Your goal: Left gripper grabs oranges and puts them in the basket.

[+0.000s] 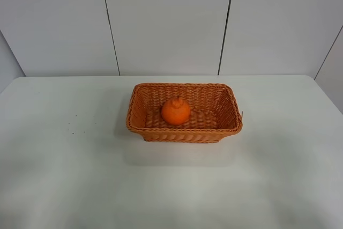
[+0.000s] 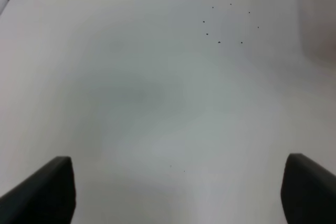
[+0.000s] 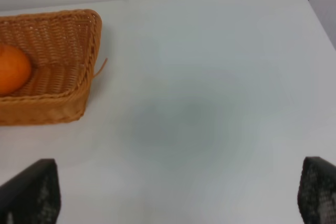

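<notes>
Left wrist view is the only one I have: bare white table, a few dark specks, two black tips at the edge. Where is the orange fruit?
Observer: The bright orange round fruit lies inside the rectangular orange-brown woven wicker basket, seen from the high view.
Operator: Is anything gripping it?
Observer: No. The high view shows no arm near the basket, and the left end effector is open with nothing between its fingers.
Operator: And the right end effector?
Observer: The right end effector is open too, over bare white table, with the basket's corner off to one side in its view.
</notes>
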Controlling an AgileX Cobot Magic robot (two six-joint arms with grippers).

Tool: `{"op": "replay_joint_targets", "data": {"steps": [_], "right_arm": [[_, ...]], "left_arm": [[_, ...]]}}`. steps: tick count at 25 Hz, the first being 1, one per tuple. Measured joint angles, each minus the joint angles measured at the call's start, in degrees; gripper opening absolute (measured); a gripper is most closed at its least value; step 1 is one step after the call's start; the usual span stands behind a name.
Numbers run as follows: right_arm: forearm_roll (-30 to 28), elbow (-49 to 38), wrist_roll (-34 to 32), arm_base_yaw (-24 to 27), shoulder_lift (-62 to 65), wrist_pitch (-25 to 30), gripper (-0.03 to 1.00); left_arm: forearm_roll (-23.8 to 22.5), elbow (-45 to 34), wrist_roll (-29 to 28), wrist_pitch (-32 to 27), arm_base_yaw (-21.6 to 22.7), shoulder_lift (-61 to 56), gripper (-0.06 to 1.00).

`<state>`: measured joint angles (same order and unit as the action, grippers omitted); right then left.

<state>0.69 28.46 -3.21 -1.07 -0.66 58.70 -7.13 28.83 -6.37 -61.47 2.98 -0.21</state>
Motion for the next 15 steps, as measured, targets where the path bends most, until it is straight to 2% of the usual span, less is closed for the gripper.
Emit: {"op": "replay_joint_targets", "data": {"steps": [15], "right_arm": [[0.0, 0.0, 0.0, 0.0, 0.0, 0.0, 0.69]], "left_arm": [[0.0, 0.0, 0.0, 0.0, 0.0, 0.0, 0.89]]}}
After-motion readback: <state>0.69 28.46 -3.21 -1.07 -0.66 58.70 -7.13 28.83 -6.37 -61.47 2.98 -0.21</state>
